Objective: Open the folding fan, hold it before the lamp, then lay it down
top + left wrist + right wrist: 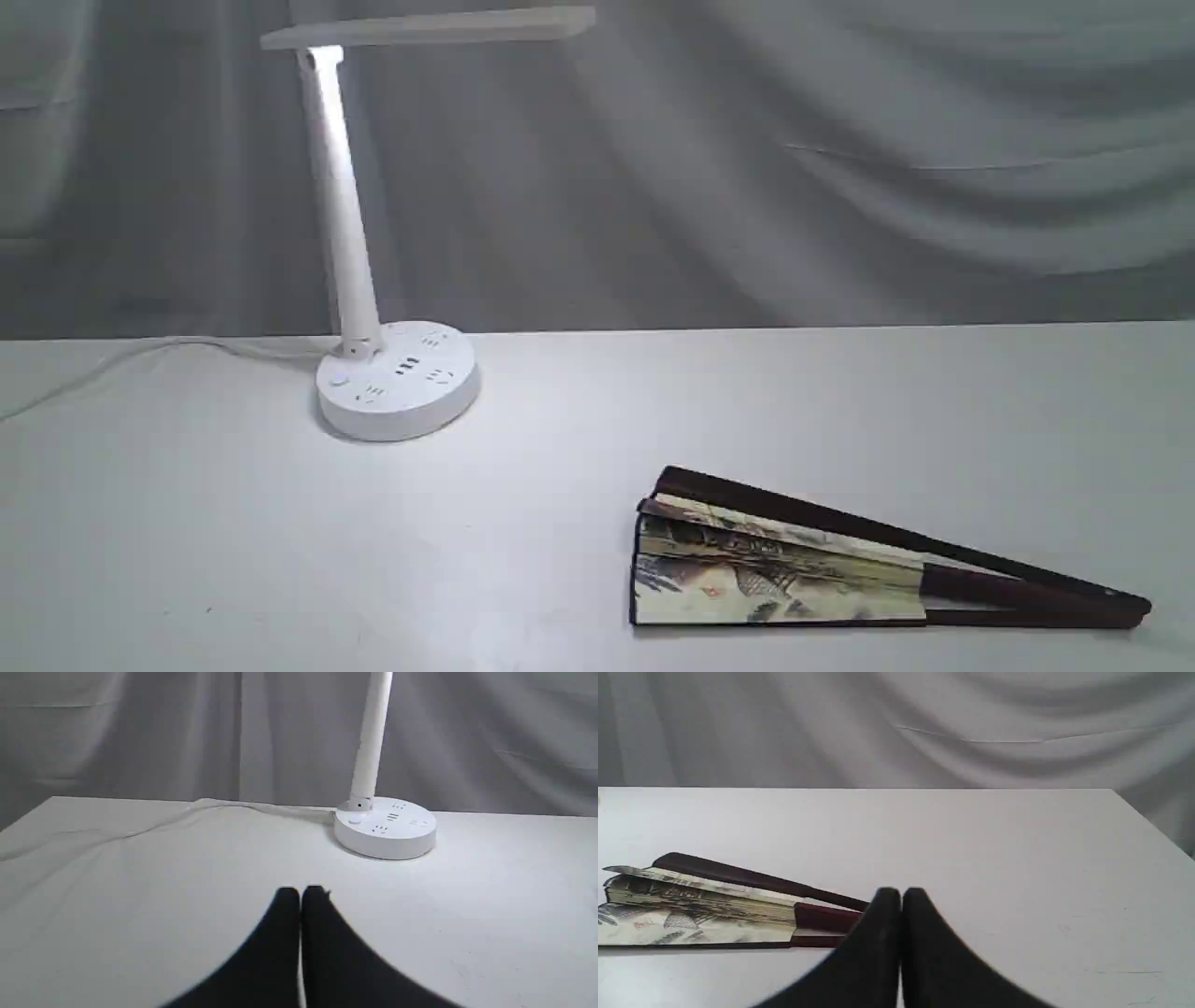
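Maroon-ribbed folding fan (pixel 775 569) lies untouched, nearly folded; opening step pending: left gripper (pixel 301 893) and right gripper (pixel 901 895), both closed and empty, must first part jaws to seize a guard (pixel 840 515).

Folding fan (pixel 700 905) pivot behind right end effector (pixel 901 892)

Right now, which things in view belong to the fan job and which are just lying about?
Job:
- folding fan, lying barely spread
- desk lamp
- left gripper and right gripper, both shut and empty

Not the job:
- white cord trailing from the lamp base
- white table
- grey backdrop cloth
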Available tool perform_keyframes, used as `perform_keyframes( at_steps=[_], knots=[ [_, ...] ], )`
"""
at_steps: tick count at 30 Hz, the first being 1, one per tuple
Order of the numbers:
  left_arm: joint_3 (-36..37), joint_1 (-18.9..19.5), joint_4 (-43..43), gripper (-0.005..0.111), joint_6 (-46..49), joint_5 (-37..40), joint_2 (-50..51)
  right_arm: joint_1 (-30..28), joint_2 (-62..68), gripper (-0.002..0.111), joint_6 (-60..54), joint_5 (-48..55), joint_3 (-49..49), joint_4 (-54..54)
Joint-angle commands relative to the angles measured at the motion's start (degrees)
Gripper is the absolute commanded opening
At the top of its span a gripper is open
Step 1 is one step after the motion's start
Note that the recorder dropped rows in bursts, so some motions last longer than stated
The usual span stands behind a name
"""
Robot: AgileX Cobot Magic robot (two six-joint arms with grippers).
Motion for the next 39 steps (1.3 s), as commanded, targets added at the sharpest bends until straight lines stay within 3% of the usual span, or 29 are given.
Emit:
perform_keyframes(
  at_steps=[1,12,21,24,33,39],
  knots=[
    [0.26,-0.32,0.03,0.000,-0.14,-0.21,-0.20,0.05,-0.25,0.000,0.04,-0.49,0.16,-0.43],
    [0.26,-0.32,0.03,0.000,-0.16,-0.62,-0.20,0.05,-0.25,0.000,0.04,-0.49,0.16,-0.43],
    [0.26,-0.32,-4.90,0.000,-0.87,-9.48,-0.20,0.05,-0.25,0.000,0.15,-5.68,0.16,0.25],
    [0.07,-0.32,-4.92,0.000,-1.94,-8.03,-0.20,0.05,-0.25,0.000,0.15,-5.68,-1.40,0.46],
    [-11.87,-0.32,-4.92,0.000,-1.94,-1.67,-0.20,0.05,-0.25,0.000,0.28,0.22,-12.15,1.50],
    [-18.52,-0.32,-4.92,0.000,-4.00,7.50,-0.20,0.05,-0.25,0.000,0.28,5.32,-17.22,2.83]
  ],
)
